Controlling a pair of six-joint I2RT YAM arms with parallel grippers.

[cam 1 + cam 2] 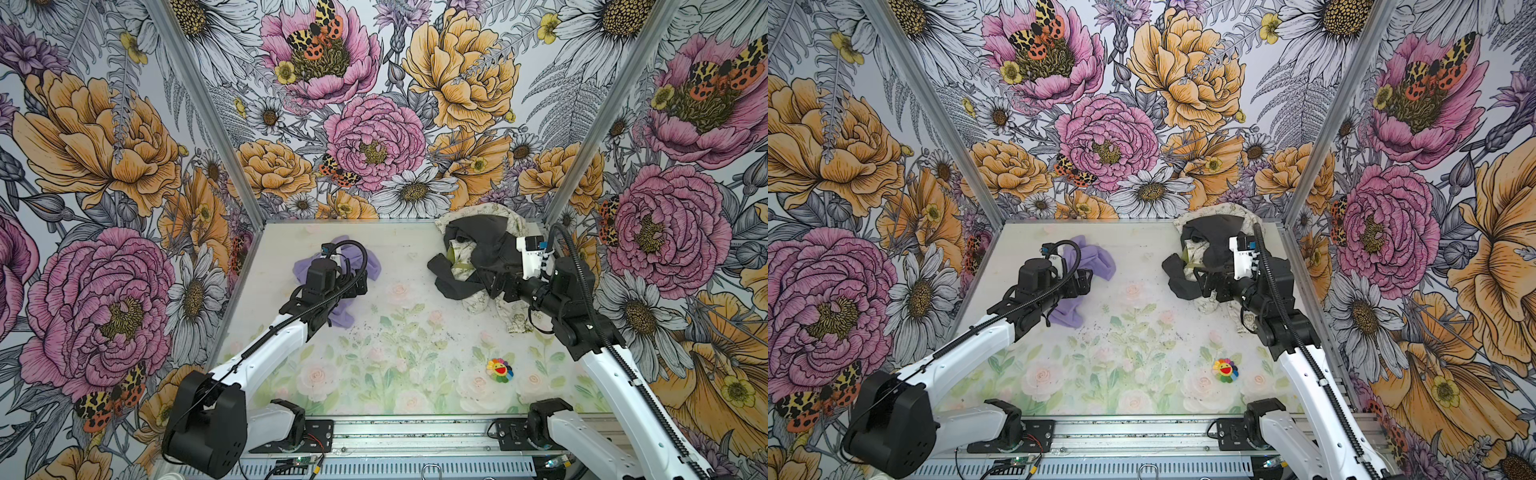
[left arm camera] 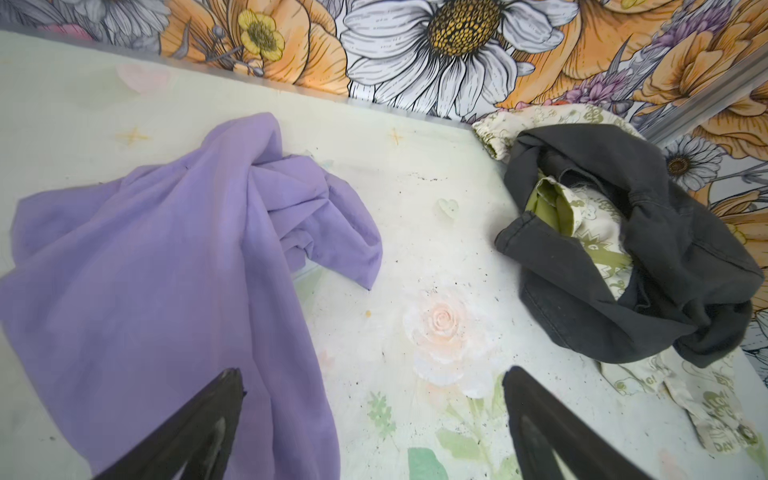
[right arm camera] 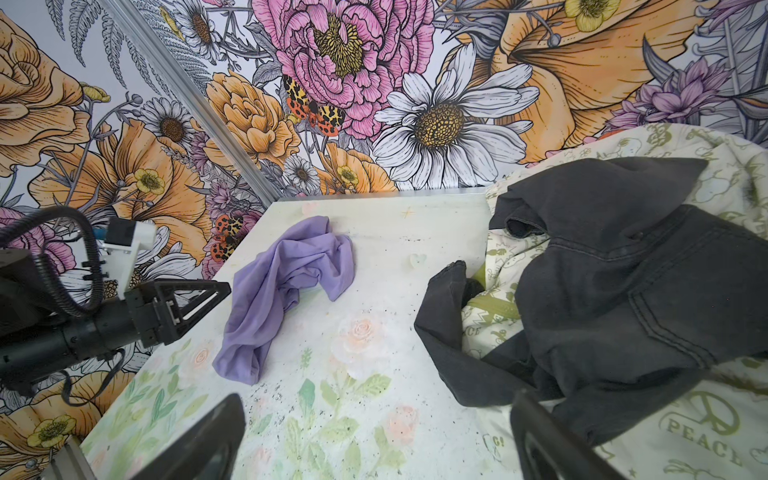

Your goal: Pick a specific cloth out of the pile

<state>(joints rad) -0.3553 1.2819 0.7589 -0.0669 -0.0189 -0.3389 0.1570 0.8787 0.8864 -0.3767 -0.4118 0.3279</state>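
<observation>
My left gripper [image 2: 372,374], spread and empty, hangs over the cloth [image 2: 166,257] near the tabletop's [image 1: 395,257] far left corner, well apart from the pile [image 1: 482,257]. My right gripper [image 3: 376,399], likewise spread and empty, is close to the pile.

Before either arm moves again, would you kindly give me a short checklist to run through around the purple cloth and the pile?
1. Purple cloth lies apart from the pile, with bare table between them: ok.
2. Purple cloth rests crumpled on the table, not lifted: ok.
3. Left gripper open, nothing between its jaws: ok.
4. Left gripper's fingers clear of the cloth: cannot tell; one overlaps it in the left wrist view.
5. Right gripper open and empty: ok.
6. Right gripper clear of the pile's dark garment: cannot tell.
</observation>
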